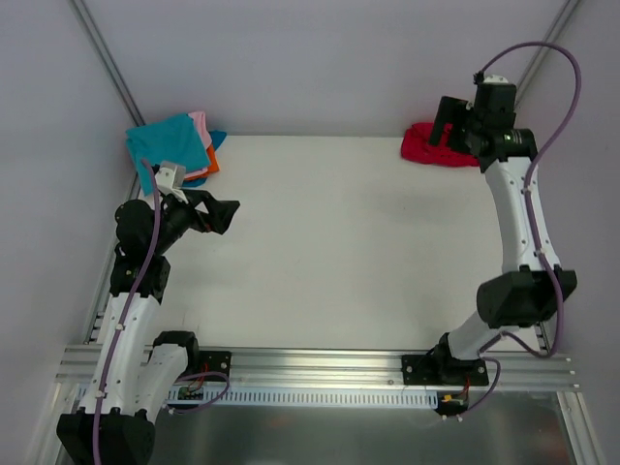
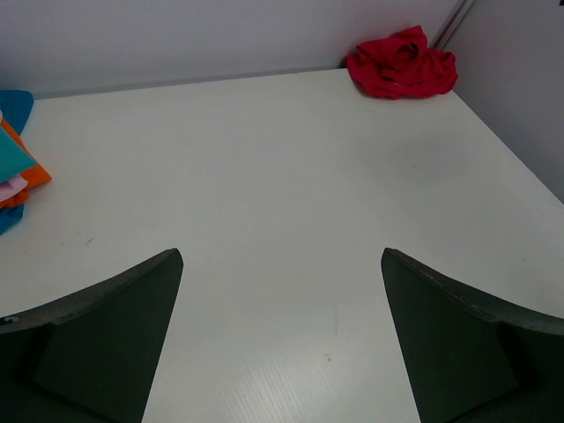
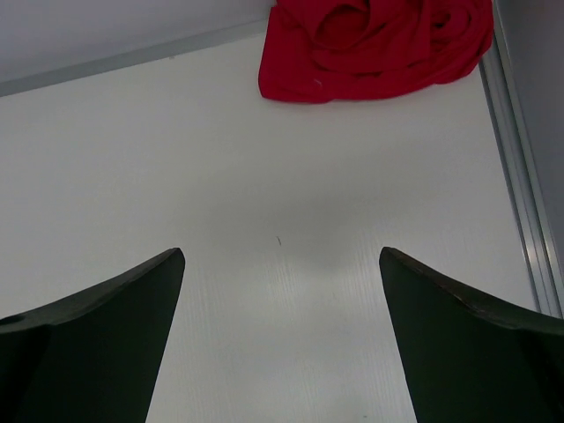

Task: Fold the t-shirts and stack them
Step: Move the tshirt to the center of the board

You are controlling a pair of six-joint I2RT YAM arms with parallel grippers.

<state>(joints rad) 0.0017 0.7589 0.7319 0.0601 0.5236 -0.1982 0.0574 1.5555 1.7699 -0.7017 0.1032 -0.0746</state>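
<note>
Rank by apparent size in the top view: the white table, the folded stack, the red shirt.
1. Table, by far the largest.
2. Folded stack.
3. Red shirt, though the right gripper hides part of it, so ranks two and three are unsure.

Lab test cell: white table [image 1: 339,242] w/ plain walls [image 1: 320,58], aluminium rail [image 1: 320,363].

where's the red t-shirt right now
The red t-shirt lies crumpled in the table's far right corner in the top view, just ahead of the open right gripper, across from the folded stack in the far left corner.
</note>
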